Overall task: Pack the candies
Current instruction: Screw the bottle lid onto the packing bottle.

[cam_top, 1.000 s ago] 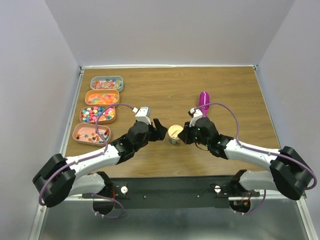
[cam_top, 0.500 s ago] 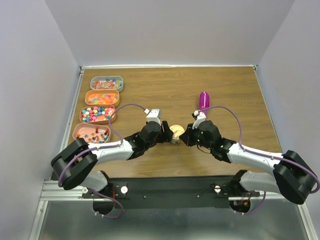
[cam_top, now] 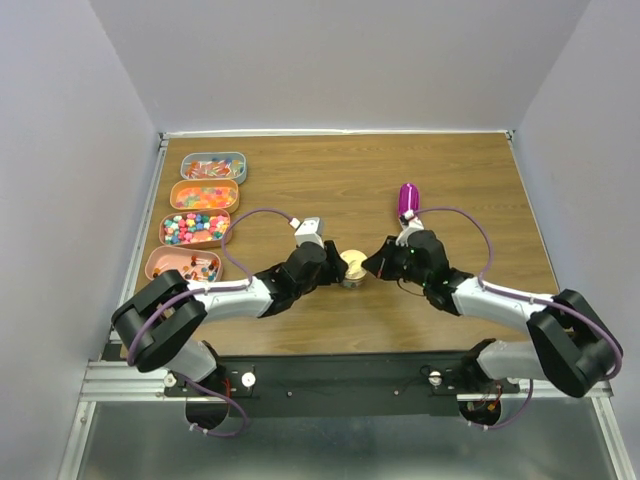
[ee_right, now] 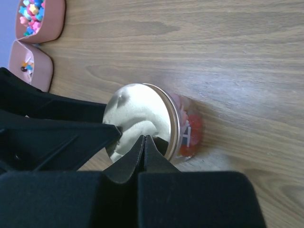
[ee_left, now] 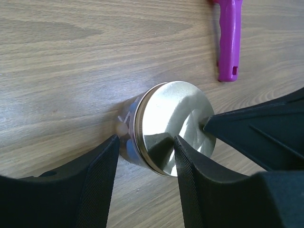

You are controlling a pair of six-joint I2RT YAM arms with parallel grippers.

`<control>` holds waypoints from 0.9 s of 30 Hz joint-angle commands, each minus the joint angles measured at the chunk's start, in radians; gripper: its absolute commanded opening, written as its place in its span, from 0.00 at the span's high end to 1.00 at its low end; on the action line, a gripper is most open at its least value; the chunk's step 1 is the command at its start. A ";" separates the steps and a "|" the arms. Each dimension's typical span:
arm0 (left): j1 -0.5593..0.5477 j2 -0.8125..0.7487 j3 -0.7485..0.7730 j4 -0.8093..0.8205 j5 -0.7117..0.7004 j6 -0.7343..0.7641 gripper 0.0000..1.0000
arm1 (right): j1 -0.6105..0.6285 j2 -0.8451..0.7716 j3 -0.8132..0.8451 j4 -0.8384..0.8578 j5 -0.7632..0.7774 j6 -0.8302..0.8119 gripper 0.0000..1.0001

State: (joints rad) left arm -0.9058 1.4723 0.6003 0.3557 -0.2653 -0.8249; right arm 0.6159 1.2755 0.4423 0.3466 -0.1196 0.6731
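Jaws half open, left gripper [ee_left: 146, 142] straddles the jar [ee_left: 127, 137], likely to steady it. Right gripper [ee_right: 144, 140], closed and empty, presses on the lid [ee_right: 137, 116].

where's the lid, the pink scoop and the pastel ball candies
lid [ee_left: 172, 121], left wrist view, centre of its shiny top
pink scoop [ee_left: 229, 42], left wrist view, middle of its handle
pastel ball candies [cam_top: 195, 227], top view, middle of the heap
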 commanded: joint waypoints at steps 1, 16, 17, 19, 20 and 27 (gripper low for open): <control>-0.005 0.040 0.013 -0.018 -0.038 -0.020 0.47 | -0.018 0.158 -0.008 -0.184 -0.064 0.009 0.96; 0.008 0.074 -0.088 0.107 0.020 -0.155 0.76 | -0.087 0.262 -0.017 -0.160 -0.163 0.040 0.99; 0.010 0.083 -0.082 0.115 0.023 -0.152 0.76 | -0.087 0.256 -0.011 -0.152 -0.170 0.016 0.99; 0.010 0.088 -0.073 0.127 0.024 -0.134 0.75 | -0.087 0.233 0.012 -0.147 -0.193 -0.013 0.98; 0.008 0.082 -0.070 0.132 0.023 -0.128 0.73 | -0.087 0.222 0.018 -0.147 -0.198 -0.048 0.96; 0.001 -0.059 -0.100 0.138 -0.101 -0.051 0.41 | -0.084 0.095 0.084 -0.156 -0.216 -0.207 0.77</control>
State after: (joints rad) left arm -0.8951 1.4963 0.5335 0.5270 -0.2798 -0.9478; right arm 0.5316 1.3987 0.5152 0.3950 -0.3470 0.6388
